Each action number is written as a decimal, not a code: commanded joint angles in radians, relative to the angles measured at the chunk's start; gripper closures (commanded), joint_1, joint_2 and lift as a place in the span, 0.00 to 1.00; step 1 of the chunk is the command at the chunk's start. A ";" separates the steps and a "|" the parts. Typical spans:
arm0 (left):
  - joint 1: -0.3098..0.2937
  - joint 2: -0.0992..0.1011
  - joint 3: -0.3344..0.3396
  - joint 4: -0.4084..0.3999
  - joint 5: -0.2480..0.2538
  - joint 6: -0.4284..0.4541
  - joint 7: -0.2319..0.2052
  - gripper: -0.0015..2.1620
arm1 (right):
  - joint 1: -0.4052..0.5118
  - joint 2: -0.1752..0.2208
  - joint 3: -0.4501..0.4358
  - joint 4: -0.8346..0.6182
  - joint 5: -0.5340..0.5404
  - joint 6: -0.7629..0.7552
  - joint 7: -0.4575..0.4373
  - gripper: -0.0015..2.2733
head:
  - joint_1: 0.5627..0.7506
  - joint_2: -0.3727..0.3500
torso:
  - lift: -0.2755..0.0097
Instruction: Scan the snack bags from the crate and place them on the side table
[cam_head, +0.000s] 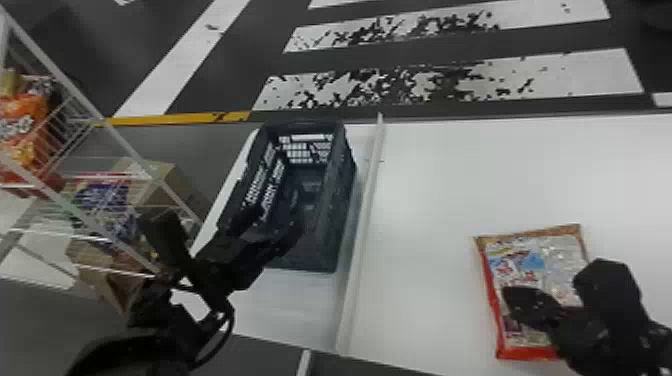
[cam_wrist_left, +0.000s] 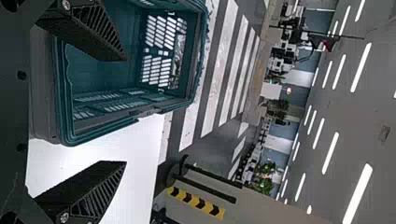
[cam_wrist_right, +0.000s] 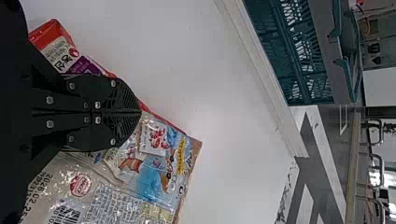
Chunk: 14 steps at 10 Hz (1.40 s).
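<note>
The snack bag in front of me lies flat on the right part of the white desk, its brown-trimmed end pointing away from me and its long axis running away with a slight lean to the left. Its plastic is glossy and crinkled, roughly rectangular, with red along one side and one end, against the desk's smooth top. To the left, past a pale raised strip, sits the crate, dark blue-green with latticed walls, its long axis also running away from me. My right end effector comes in low over the bag, its ribbed black fingers clenched together. My left end effector is over the crate's near end, released, fingers spread wide
</note>
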<state>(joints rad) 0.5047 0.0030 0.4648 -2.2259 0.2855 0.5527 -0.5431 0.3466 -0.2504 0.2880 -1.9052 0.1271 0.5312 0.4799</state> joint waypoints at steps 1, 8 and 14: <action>0.000 -0.006 0.000 -0.001 0.000 0.005 -0.002 0.04 | -0.020 0.008 -0.030 0.015 -0.009 -0.001 -0.003 0.99 | 0.70 1.00 | 0.64; 0.005 -0.006 -0.012 -0.008 -0.003 0.014 -0.002 0.04 | -0.035 0.022 -0.044 -0.015 -0.029 0.014 -0.001 0.99 | 0.70 0.97 | 0.64; 0.005 -0.006 -0.017 -0.008 -0.006 0.014 -0.002 0.04 | -0.084 0.011 -0.067 0.061 -0.009 0.005 0.000 0.99 | 0.70 0.92 | 0.64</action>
<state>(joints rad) 0.5093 0.0030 0.4479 -2.2334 0.2793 0.5673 -0.5446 0.2624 -0.2353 0.2249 -1.8449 0.1174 0.5364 0.4803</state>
